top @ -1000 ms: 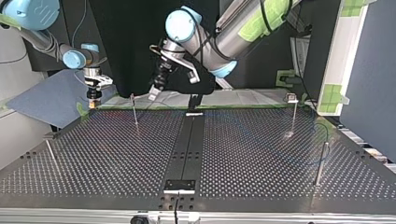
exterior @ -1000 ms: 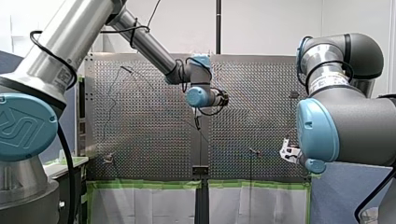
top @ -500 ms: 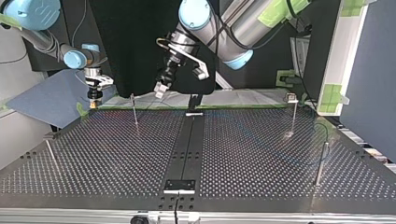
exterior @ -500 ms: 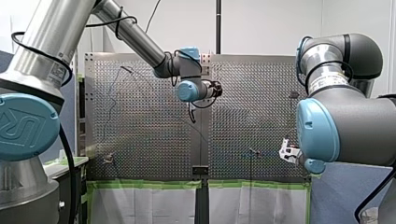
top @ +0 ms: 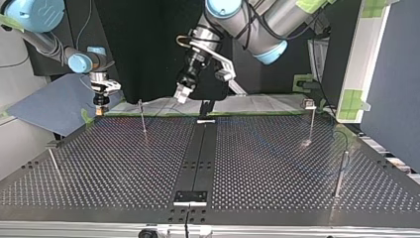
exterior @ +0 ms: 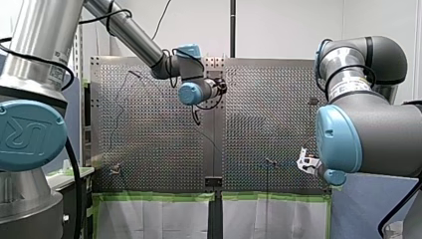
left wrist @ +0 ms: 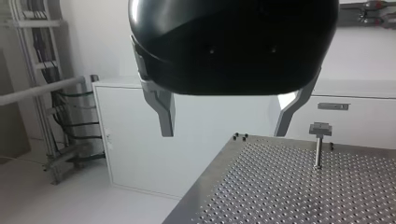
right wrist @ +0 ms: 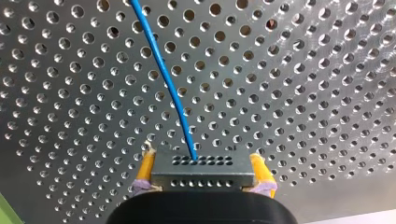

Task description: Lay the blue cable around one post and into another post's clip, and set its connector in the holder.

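The right gripper [right wrist: 203,164] is clamped on the grey connector [right wrist: 201,176], which sits square between its yellow pads [right wrist: 145,164]; the blue cable [right wrist: 163,74] leaves the connector's front face and runs ahead over the perforated table [right wrist: 303,93]; the left gripper [left wrist: 226,116] hangs released, its metal fingers [left wrist: 164,109] spread wide above the table's edge; ahead of it, just beyond one finger, a post [left wrist: 319,148] with a clip head stands upright on the table.
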Motion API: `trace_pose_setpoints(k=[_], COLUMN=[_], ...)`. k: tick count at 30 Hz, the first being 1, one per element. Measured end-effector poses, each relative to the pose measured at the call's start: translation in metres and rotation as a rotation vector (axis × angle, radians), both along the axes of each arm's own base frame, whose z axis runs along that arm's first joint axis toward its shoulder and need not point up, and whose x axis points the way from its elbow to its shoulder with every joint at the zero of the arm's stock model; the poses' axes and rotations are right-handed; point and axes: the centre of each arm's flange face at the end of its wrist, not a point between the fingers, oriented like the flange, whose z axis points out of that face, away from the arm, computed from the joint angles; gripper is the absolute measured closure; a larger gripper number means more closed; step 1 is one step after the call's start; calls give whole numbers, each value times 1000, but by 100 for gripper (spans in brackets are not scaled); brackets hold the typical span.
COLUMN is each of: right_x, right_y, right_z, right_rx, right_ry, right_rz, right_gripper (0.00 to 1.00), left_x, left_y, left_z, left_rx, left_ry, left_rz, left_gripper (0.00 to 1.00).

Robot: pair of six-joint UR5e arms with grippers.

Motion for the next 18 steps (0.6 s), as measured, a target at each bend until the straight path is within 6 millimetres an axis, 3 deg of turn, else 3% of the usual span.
trace_pose_setpoints(k=[18], right_x=[4], right_y=[1], right_z=[0], right_rx=[-1], right_ry=[1], right_rz=[6], right_gripper=[100], left_x=[-25], left_y=[27], left_z=[-52], left_rx=[38], left_ry=[44], left_rz=[17], left_gripper=[0])
